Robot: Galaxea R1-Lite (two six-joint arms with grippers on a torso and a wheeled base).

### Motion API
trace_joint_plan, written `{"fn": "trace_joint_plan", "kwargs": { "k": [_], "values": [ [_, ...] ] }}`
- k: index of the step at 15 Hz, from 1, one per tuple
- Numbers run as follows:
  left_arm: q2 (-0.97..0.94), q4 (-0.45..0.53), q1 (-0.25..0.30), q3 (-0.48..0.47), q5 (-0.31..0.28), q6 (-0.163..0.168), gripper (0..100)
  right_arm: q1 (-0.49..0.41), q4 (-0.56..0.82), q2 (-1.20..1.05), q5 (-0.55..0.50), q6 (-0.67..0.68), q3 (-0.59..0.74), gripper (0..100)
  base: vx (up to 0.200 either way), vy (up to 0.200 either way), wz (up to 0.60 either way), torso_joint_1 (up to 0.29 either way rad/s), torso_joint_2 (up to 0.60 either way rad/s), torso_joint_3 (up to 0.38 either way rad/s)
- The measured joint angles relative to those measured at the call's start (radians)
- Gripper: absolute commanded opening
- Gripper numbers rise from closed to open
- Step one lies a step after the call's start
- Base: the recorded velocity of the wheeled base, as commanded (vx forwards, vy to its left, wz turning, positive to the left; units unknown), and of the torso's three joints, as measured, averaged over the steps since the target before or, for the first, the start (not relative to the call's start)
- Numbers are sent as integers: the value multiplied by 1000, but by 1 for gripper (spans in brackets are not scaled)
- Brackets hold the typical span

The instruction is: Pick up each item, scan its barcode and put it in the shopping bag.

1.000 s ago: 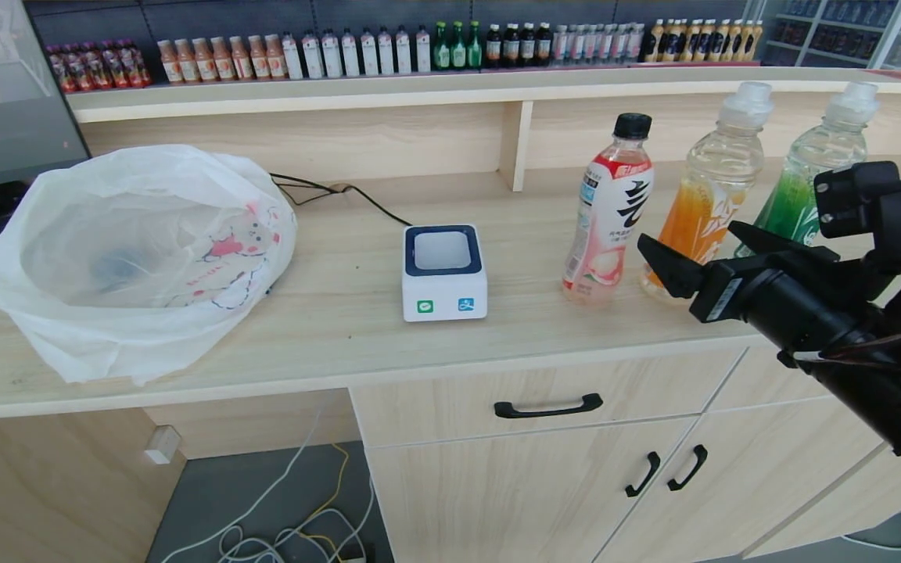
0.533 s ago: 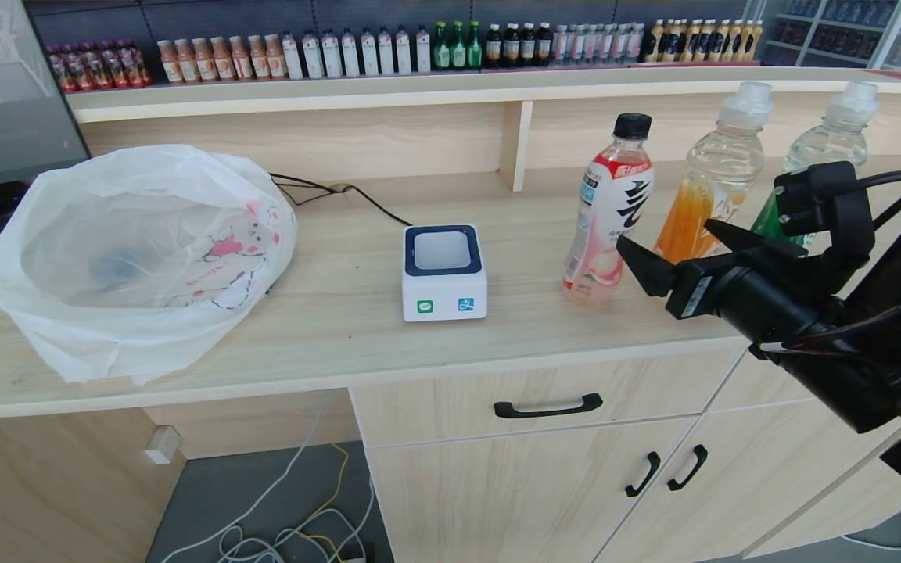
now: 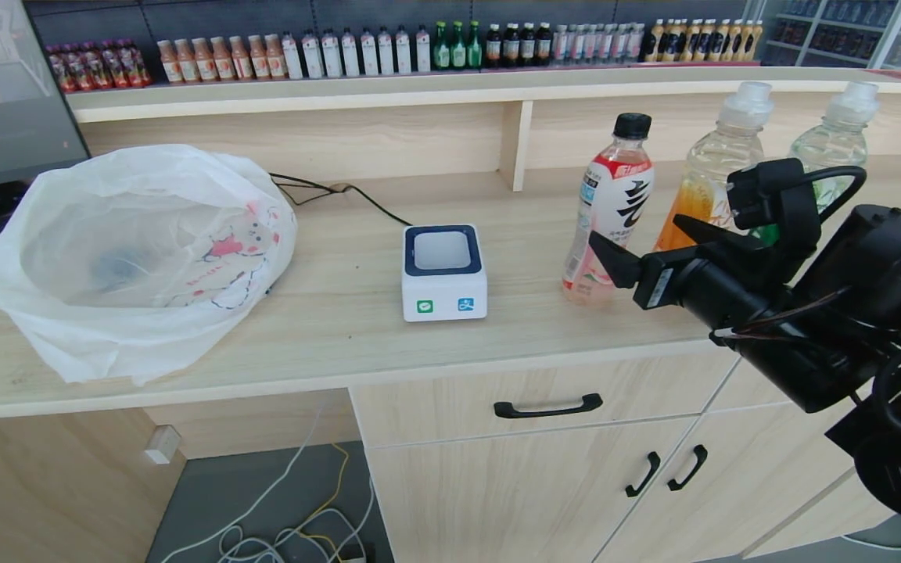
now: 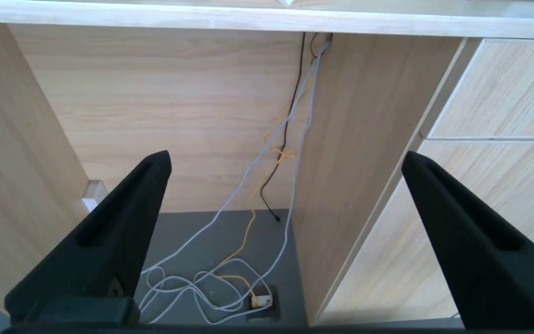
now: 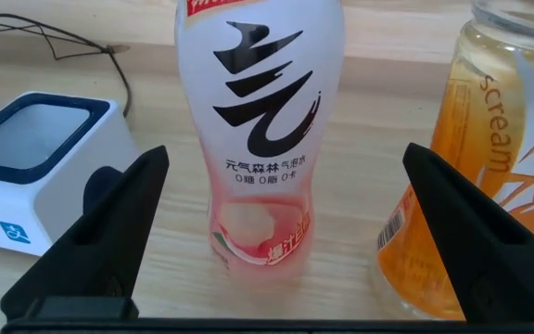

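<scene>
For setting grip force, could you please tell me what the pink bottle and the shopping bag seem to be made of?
Pink bottle: probably clear plastic, seen at the neck, under a glossy printed sleeve. Shopping bag: thin translucent white plastic film; it crumples and shows its inside.

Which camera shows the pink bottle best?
The right wrist view: the pink bottle stands close and centred, label facing the camera. The head view shows it whole but small, the right gripper crossing its lower part. The left wrist view faces cables under the counter.
</scene>
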Motion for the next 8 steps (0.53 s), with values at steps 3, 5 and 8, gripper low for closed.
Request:
{"fn": "trace_joint_plan", "kwargs": {
  "k": [3,5,8],
  "values": [
    [0,0,1,0,0,0,100,4,0,17,0,-1,-13,100,0,0,0,0,0,0],
    [0,0,1,0,0,0,100,10,0,28,0,-2,-24,100,0,0,0,0,0,0],
    [0,0,1,0,0,0,100,17,1,53,1,-2,-59,100,0,0,0,0,0,0]
  ]
}}
